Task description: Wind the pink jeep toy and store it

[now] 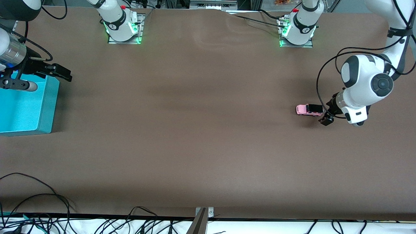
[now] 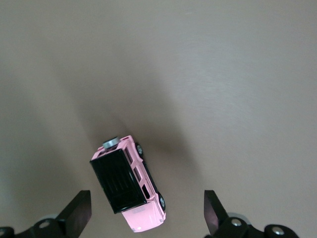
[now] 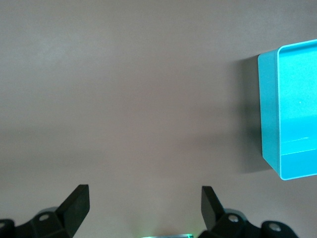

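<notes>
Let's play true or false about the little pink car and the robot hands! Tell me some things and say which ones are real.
1. The pink jeep toy stands on its wheels on the table. True.
2. The left gripper is squeezing the jeep. False: its fingers are spread wide, with the jeep between them and untouched.
3. The jeep has a black roof. True.
4. The jeep sits inside the turquoise box. False: the box is at the right arm's end of the table, the jeep at the left arm's end.
5. The right gripper is carrying something. False: it waits open and empty by the turquoise box's edge.
</notes>
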